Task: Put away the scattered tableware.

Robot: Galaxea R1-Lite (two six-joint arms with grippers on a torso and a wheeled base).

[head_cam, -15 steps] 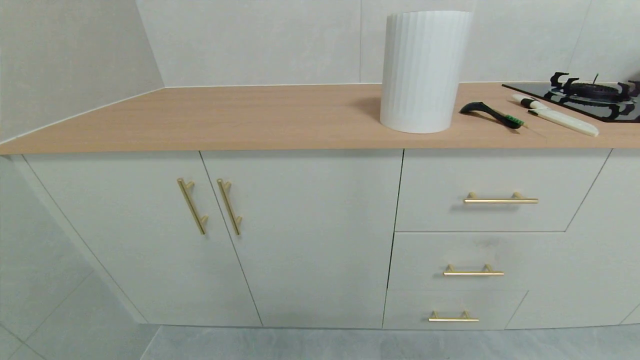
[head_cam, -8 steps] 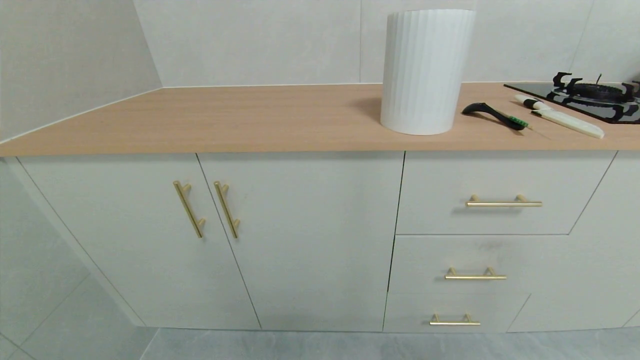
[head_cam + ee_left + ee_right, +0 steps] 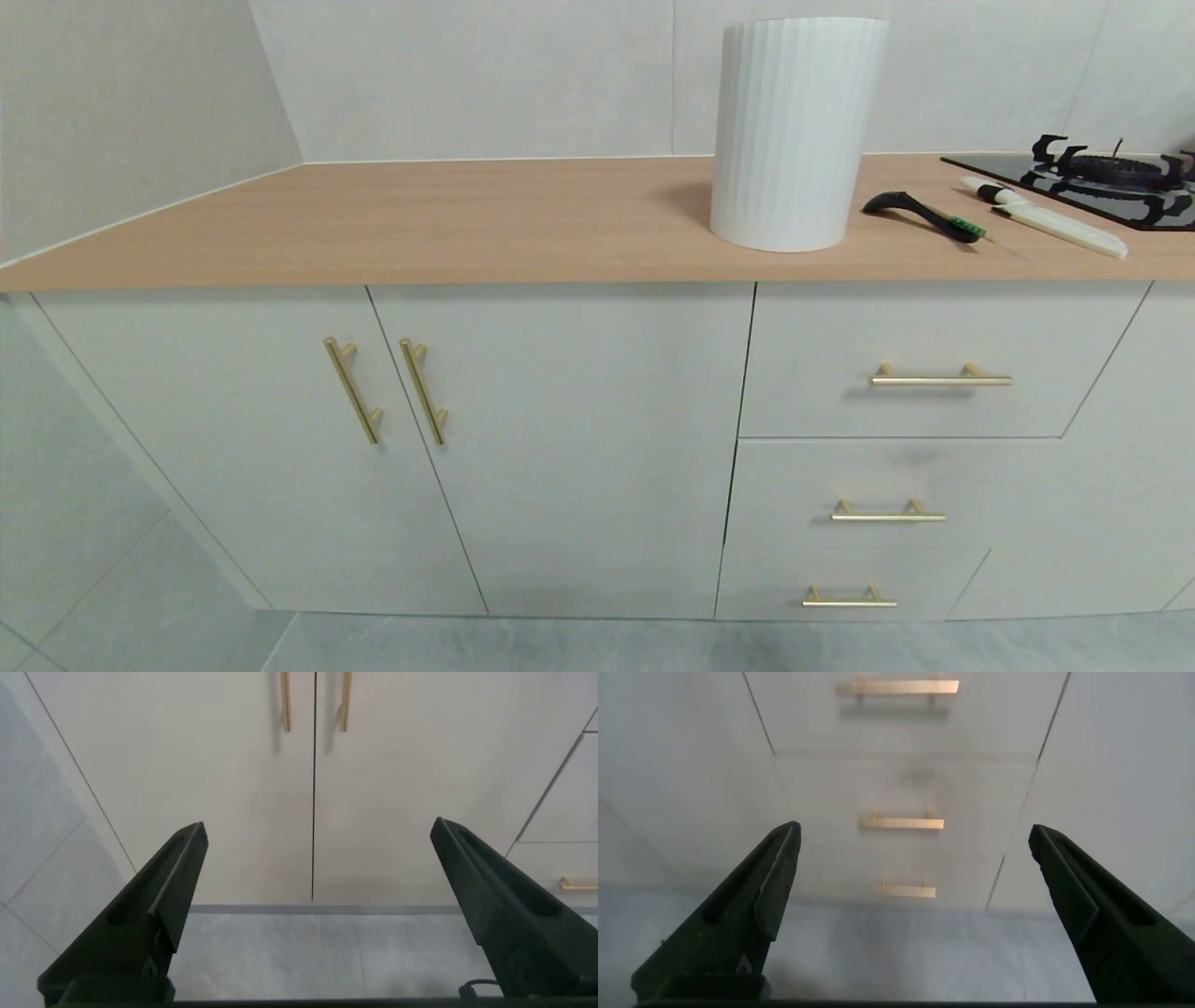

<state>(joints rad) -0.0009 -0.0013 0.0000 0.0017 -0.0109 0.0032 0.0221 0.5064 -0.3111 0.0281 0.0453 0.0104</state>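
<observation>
Right of the ribbed container (image 3: 789, 131) lay a peeler (image 3: 920, 215) and a knife (image 3: 1046, 217).
Left gripper (image 3: 318, 829) and right gripper (image 3: 915, 831) gaped wide; the container's interior was hidden.

The wooden table (image 3: 467, 219) carried a black gas hob (image 3: 1106, 173) at its right end, above two closed cabinet doors (image 3: 523, 448) with brass handles on the left and three closed drawers (image 3: 868, 467) stacked on the right.

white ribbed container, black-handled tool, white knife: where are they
white ribbed container (image 3: 789, 140), head view, middle of its side wall
black-handled tool (image 3: 920, 213), head view, on the handle
white knife (image 3: 1064, 231), head view, on the blade
</observation>
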